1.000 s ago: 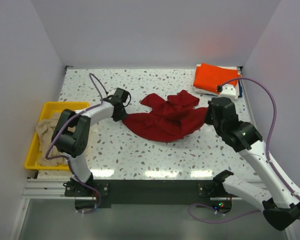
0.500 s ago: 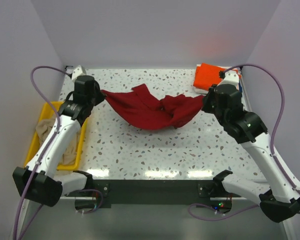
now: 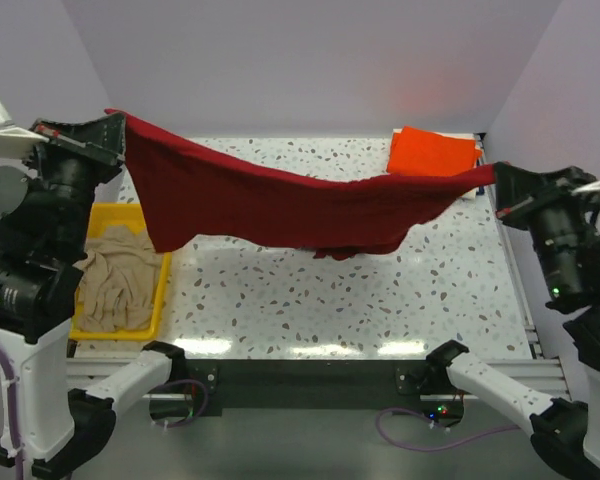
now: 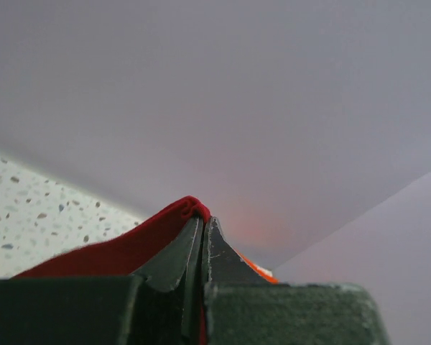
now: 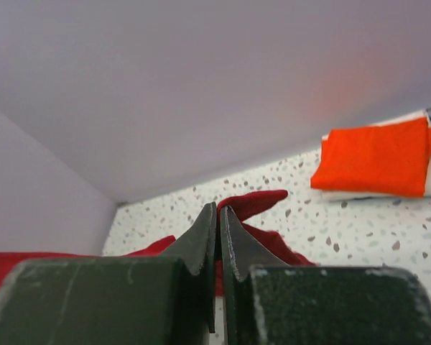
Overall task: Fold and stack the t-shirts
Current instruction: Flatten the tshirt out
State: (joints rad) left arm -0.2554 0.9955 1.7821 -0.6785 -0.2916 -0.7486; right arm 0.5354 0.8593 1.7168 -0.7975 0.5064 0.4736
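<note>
Wide white speckled table (image 3: 380, 300) below, and slung right across it, up in the air, is the dark red cotton t-shirt (image 3: 280, 205). It is pulled out like a hammock from one side to the other, so its long axis runs left to right. The middle sags, and the lowest fold hangs close over the table; whether it touches, I cannot tell.

At the left edge sits the yellow plastic tray (image 3: 115, 328) with the crumpled beige t-shirt (image 3: 115, 275) heaped inside. In the far right corner is the bright orange t-shirt (image 3: 435, 152), already folded flat, lying on something white.

Now the ends. The left gripper (image 3: 115, 125) has its jaws pinched tight on a red edge, with cloth bulging over the tips in the wrist view (image 4: 203, 237). The right gripper (image 3: 495, 178) is clamped just as narrowly on the opposite corner (image 5: 218, 237).

The left end rides higher, with a deep curtain of cloth under it. I judge the lay-down needs both arms to lower together towards the table, keeping the span taut; neither is nearer, since the shirt hangs between them.
</note>
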